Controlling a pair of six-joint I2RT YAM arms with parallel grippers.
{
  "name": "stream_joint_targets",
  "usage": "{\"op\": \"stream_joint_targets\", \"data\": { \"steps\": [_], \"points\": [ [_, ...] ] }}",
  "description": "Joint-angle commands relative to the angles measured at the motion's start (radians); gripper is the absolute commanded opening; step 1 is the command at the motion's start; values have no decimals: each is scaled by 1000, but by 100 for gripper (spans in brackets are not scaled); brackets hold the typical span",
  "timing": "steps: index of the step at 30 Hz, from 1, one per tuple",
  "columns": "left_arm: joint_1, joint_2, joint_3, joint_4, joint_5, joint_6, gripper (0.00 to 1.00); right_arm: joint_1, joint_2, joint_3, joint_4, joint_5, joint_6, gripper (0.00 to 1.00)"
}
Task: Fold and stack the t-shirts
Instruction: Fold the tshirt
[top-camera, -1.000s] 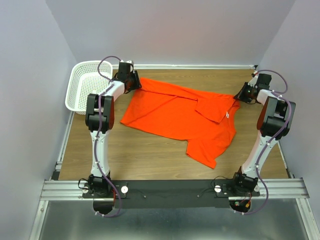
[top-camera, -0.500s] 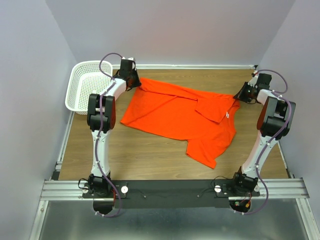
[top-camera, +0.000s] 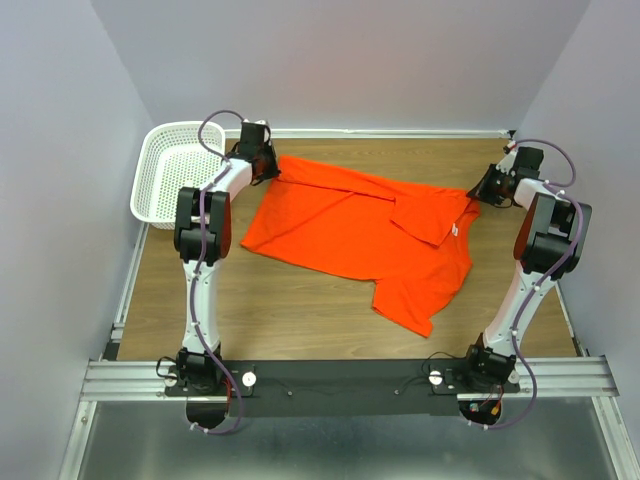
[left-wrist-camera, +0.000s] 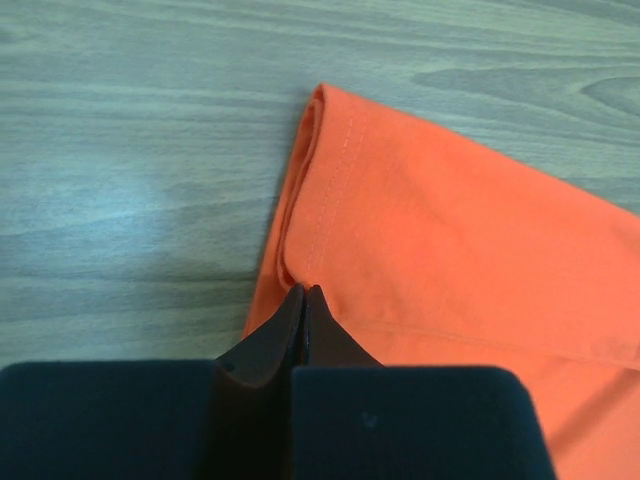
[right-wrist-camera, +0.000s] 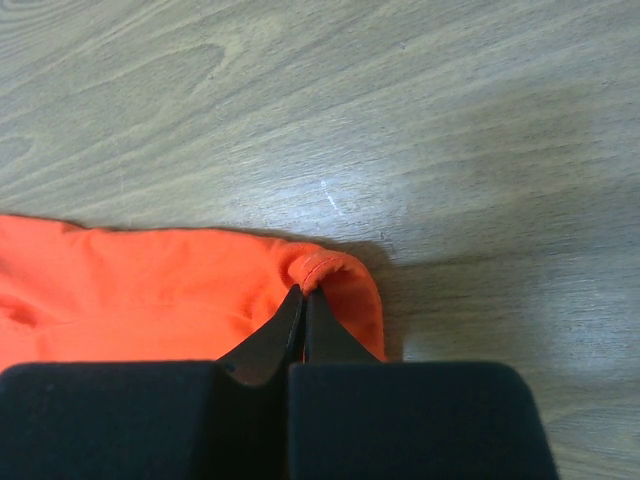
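One bright orange-red t-shirt (top-camera: 360, 230) lies spread and rumpled across the middle of the wooden table, with a small white tag showing near its right side. My left gripper (top-camera: 272, 168) is shut on the shirt's far left corner; the left wrist view shows the hemmed edge (left-wrist-camera: 320, 190) pinched at the fingertips. My right gripper (top-camera: 478, 192) is shut on the shirt's right corner; the right wrist view shows a small fold of fabric (right-wrist-camera: 325, 270) pinched between the tips. Both grippers are low at the table.
A white perforated plastic basket (top-camera: 170, 175) stands at the far left of the table, just left of my left arm. Grey walls close in the back and both sides. The arm bases sit on a black rail at the near edge.
My left gripper has closed on the shirt's corner. The right arm and the rest of the shirt have not moved.
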Motion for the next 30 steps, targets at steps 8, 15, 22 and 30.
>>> {"op": "stream_joint_targets", "data": {
  "steps": [8,15,22,30],
  "points": [
    [35,-54,-50,13,-74,-5,0,-9,-1,31,9,30,-1,2],
    [35,-39,-11,-2,-76,-5,0,-9,-1,34,9,34,-6,2],
    [38,-34,3,-5,-67,-4,0,-9,16,62,9,33,-3,2],
    [41,-152,-93,97,-36,-12,12,-9,-16,57,6,11,-36,30]
  ]
}}
